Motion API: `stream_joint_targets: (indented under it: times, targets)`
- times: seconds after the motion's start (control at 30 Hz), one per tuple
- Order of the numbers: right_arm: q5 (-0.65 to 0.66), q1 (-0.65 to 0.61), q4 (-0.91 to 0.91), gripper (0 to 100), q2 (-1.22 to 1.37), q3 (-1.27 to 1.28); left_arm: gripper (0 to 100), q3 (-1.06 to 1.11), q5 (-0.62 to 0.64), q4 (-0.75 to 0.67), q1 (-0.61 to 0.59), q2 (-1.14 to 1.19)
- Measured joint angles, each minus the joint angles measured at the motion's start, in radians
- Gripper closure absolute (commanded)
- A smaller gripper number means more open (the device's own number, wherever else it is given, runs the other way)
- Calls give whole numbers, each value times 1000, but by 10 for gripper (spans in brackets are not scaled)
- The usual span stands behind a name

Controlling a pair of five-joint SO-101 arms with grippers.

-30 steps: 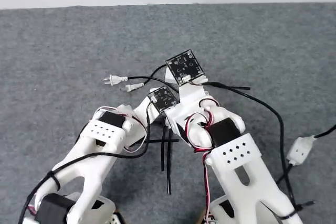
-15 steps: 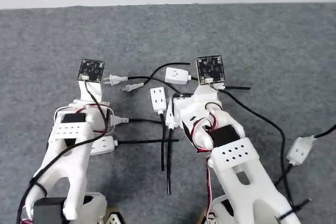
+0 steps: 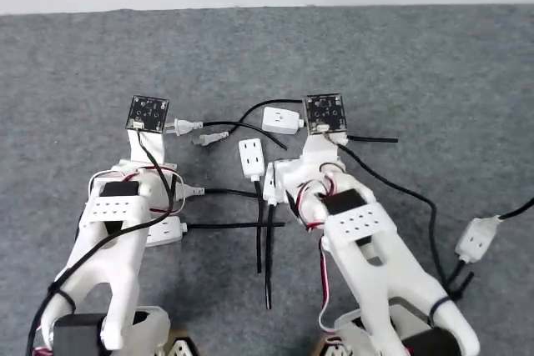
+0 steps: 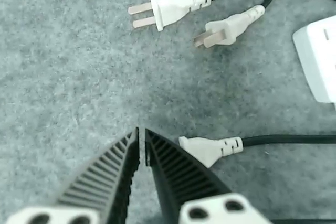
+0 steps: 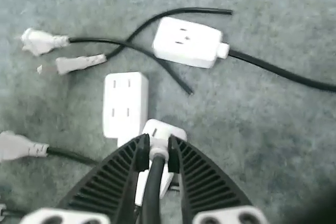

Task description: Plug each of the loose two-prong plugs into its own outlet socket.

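Firmly, right fingers [image 5: 123, 171] clamp the black cord [image 5: 153, 181].

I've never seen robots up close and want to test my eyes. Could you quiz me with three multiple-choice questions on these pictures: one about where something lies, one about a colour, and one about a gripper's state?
1. The two bare-pronged plugs lie: A on the grey mat; B pushed into a socket; C in a gripper.
2. The plugs' cords are: A green; B black; C yellow.
3. The left gripper is: A wide open; B clamped on a plug; C shut, empty.

Answers: A, both rest loose on the mat. B, each cord is black. C, its fingers sit together with nothing between.
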Motion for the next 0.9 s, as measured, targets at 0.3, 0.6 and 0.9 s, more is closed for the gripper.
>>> stream_joint_targets:
  times: [0.3,0.6,0.9]
  targets:
    - [0,6,-46,990,78,-43,987,0,0,0,0,0]
    - [17,5,-48,991,81,-43,987,0,0,0,0,0]
    - [130,-49,-48,991,81,-43,987,0,0,0,0,0]
